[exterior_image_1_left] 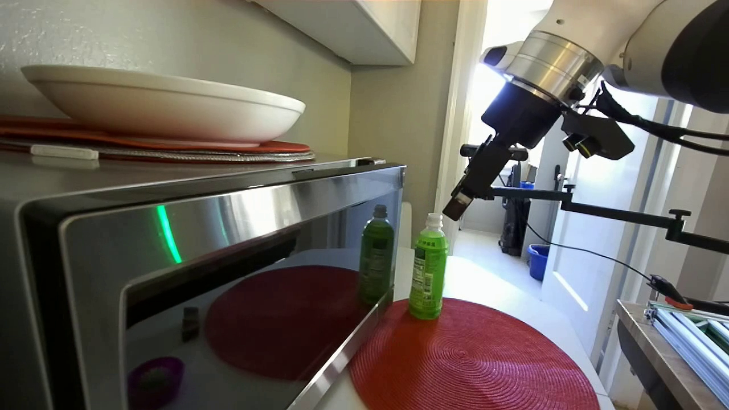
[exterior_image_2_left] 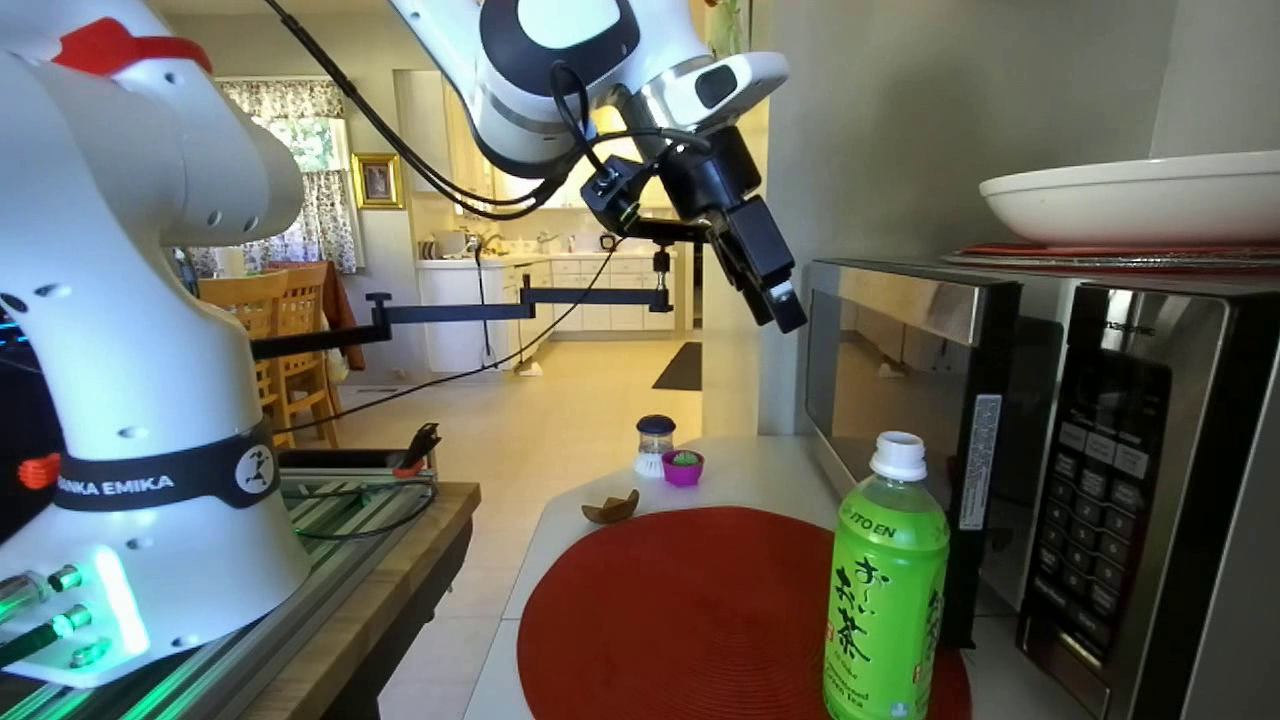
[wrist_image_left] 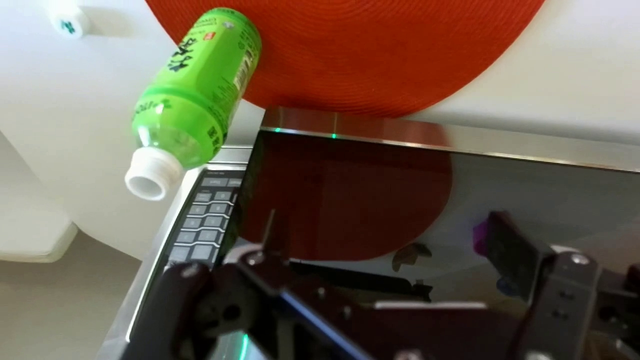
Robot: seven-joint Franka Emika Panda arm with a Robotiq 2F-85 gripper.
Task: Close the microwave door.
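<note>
Biggest on the field: the white arm (exterior_image_2_left: pixel 140 330), planted on the left in an exterior view and reaching right over the white table (exterior_image_2_left: pixel 740 455). Facing it, on the right, the steel microwave (exterior_image_2_left: pixel 1110 470), and here's what matters: the microwave door (exterior_image_2_left: pixel 885 390) stands out in front of the body, free edge toward the near side, with a plain gap between it and the keypad (exterior_image_2_left: pixel 1085 510). Ajar, then, and not done! The closing push, I'd say, is the part left to make; nothing seems to be pressing on that dark face.

Down a size, the red mat (exterior_image_2_left: pixel 680 600) spreads before the door, and the white bowl (exterior_image_1_left: pixel 165 105) rides on top of the microwave. Now the gripper (exterior_image_2_left: pixel 778 308): hanging in front of the door, apart from it in both exterior views by my eye, its fingers spread wide in the wrist view with nothing between them. Contact, then the swing home: both left to do.

The green bottle (exterior_image_2_left: pixel 885 600) stands upright, uncapped, on the mat's right edge, just in front of that free edge; the door should close away from it. Far on the table, what looks like a brush (exterior_image_2_left: pixel 655 445) and a smaller purple pot (exterior_image_2_left: pixel 683 470). Smallest, at left in the wrist view: a white cap (wrist_image_left: pixel 70 24).
</note>
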